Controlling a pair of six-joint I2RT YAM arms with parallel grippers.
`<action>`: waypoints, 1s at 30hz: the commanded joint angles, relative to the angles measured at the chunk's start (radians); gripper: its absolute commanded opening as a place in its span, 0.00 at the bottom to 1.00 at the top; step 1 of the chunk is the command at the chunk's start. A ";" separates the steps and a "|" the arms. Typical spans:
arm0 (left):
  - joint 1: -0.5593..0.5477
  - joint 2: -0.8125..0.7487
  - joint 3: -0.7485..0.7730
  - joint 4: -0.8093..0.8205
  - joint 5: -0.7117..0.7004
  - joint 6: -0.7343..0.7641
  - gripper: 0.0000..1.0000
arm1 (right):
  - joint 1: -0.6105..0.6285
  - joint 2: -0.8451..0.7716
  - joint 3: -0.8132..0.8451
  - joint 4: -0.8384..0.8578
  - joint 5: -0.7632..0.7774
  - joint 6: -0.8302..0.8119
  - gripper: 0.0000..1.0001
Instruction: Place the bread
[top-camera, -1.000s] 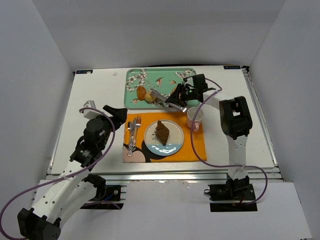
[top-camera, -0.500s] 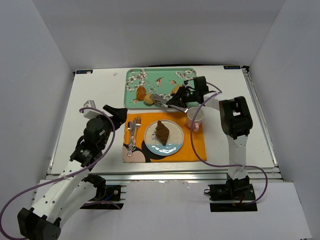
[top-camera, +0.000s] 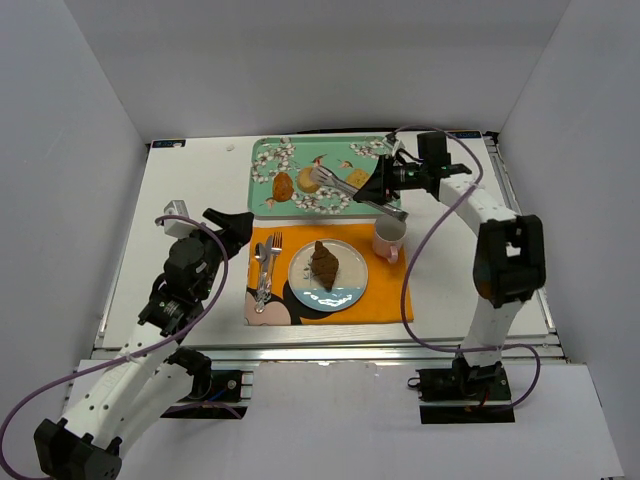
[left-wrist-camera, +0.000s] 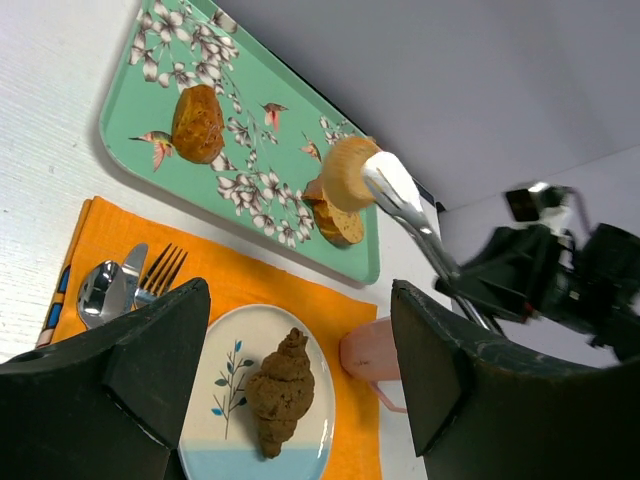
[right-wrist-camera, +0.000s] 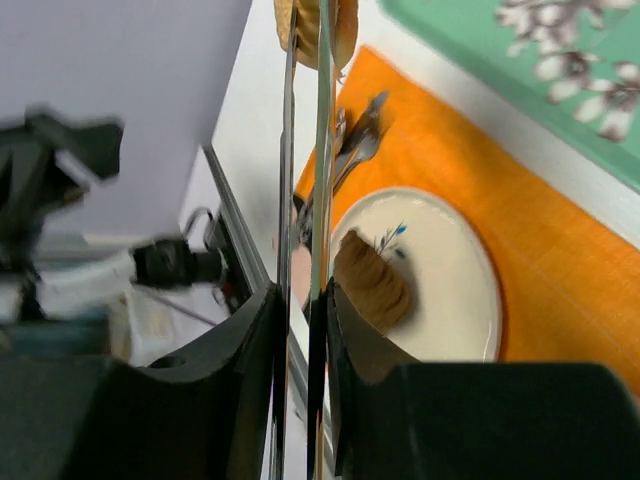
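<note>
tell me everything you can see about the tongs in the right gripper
The tongs are long, slim and shiny, metal by the look, with two narrow arms ending in flattened tips. The right gripper is shut on their middle, holding them roughly level and pointing left over the green floral tray. Their tips are squeezed on a round, pale-brown bread roll, which looks raised clear of the tray. Nothing else touches them.

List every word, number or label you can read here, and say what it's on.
No text is readable.
Far-left sticker: too small to read.
Far-right sticker: too small to read.
Tray and placemat: pictures only, no words.
</note>
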 joint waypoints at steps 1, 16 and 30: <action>0.006 -0.011 -0.013 0.045 0.010 0.004 0.82 | 0.008 -0.118 -0.013 -0.265 -0.094 -0.450 0.18; 0.006 -0.074 -0.082 0.055 0.036 0.021 0.82 | 0.012 -0.401 -0.258 -0.993 0.101 -1.482 0.14; 0.006 -0.138 -0.121 0.038 0.053 0.002 0.82 | 0.124 -0.484 -0.375 -0.721 0.277 -1.300 0.24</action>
